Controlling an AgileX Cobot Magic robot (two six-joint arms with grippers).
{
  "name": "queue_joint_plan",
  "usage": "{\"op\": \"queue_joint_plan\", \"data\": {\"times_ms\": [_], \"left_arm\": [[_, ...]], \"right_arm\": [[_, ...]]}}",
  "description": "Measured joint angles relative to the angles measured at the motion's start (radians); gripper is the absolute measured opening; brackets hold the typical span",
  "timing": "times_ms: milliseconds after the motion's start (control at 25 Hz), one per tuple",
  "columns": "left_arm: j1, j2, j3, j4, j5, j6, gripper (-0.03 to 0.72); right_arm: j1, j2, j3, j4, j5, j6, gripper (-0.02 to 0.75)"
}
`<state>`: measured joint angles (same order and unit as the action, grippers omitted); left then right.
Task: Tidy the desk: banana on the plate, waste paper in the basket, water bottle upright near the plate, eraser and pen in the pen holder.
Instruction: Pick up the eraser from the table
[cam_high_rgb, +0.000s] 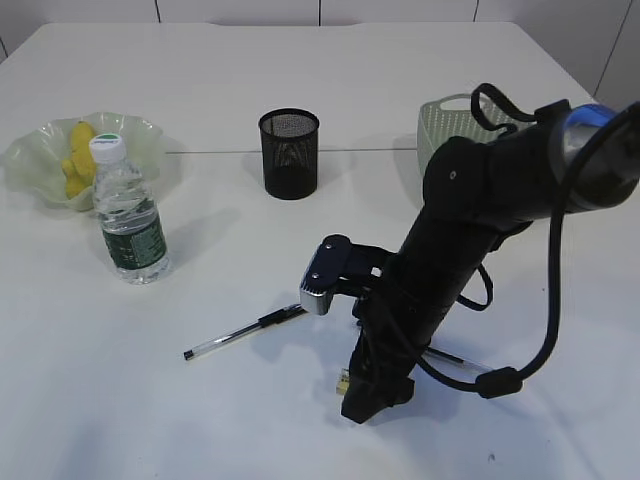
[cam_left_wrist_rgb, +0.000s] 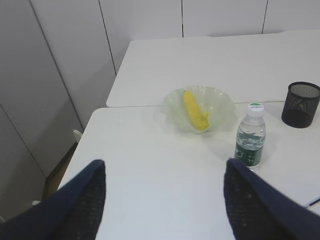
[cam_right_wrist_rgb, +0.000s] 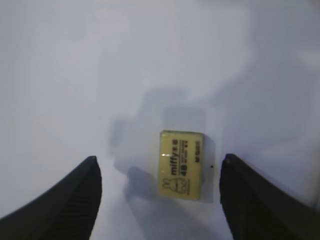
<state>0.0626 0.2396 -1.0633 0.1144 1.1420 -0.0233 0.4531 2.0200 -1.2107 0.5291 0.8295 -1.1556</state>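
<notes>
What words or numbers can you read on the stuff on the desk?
"miffy" and "4B" on the eraser, next to a little bunny drawing; its smaller print is too blurred to read.
Bottle: the green label has white print, too small to read.
Bottle cap: a green mark, unreadable.
Pen: no readable text.

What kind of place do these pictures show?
Probably an office-like room staged as a desk: white desk, pen, black mesh pen holder, plain pale wall panels behind.
</notes>
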Motion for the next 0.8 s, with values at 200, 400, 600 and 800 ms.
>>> {"op": "queue_joint_plan", "data": {"times_ms": [200,400,600,800], "left_arm": [[0.0,0.0,0.0,0.0,0.0,0.0,0.514],[0.0,0.0,0.0,0.0,0.0,0.0,0.513],[0.0,0.0,0.0,0.0,0.0,0.0,0.513],[0.0,0.0,0.0,0.0,0.012,0.0,0.513]], "right_arm": [[0.0,0.009,-0.002,0.0,-0.006,0.006,0.549],[0.0,0.014,-0.002,0.008,-0.009,0.013,0.549],[0.0,0.015,-0.002,0.045,-0.009,0.015,0.549],[0.0,0.015,-0.002,0.056,0.02,0.017,0.549]]}}
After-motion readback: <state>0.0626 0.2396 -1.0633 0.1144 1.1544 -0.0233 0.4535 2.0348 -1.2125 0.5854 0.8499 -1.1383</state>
